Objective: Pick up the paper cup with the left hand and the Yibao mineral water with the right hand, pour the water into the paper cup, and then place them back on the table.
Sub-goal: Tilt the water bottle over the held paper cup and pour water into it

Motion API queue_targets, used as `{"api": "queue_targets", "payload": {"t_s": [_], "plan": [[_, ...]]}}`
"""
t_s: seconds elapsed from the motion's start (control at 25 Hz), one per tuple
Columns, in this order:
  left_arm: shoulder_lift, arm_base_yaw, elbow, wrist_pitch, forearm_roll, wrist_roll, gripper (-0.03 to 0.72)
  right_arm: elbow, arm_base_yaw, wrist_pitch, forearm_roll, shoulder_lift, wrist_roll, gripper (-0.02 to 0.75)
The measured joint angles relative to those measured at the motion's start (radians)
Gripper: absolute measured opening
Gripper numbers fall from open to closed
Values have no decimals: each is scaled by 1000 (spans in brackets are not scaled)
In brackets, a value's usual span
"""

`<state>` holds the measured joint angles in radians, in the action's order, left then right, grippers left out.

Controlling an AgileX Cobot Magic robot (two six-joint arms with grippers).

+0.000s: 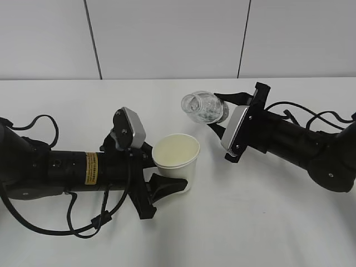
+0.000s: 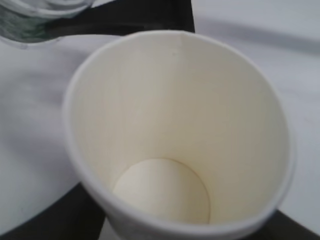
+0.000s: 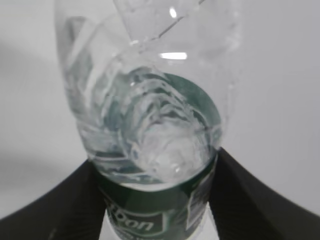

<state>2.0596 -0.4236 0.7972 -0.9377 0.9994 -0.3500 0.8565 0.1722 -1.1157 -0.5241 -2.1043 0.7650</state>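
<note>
While the left hand's fingers (image 1: 167,186) grip the paper cup (image 1: 177,161), the right hand's fingers (image 1: 225,114) hold the tilted Yibao mineral water (image 1: 204,107) at its two o'clock, mouth apparently short of the rim, risking spillage onto the tabletop (image 1: 250,222).

Exterior view: the left gripper (image 1: 167,186) is hiding the cup's (image 1: 177,158) lower wall; the right gripper (image 1: 225,114) is covering the bottle's (image 1: 203,108) label end. Left wrist view: the bottom frame edge is cropping the cup's (image 2: 180,135) outer wall. Right wrist view: the bottle's (image 3: 150,100) mouth is running off the top edge, and its lettering is blurring.
</note>
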Motion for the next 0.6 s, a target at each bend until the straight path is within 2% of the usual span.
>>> {"api": "queue_targets", "payload": {"t_s": [0.6], "plan": [[0, 0, 0, 25, 5, -3, 444, 20, 0, 0, 1, 0, 183, 425]]}}
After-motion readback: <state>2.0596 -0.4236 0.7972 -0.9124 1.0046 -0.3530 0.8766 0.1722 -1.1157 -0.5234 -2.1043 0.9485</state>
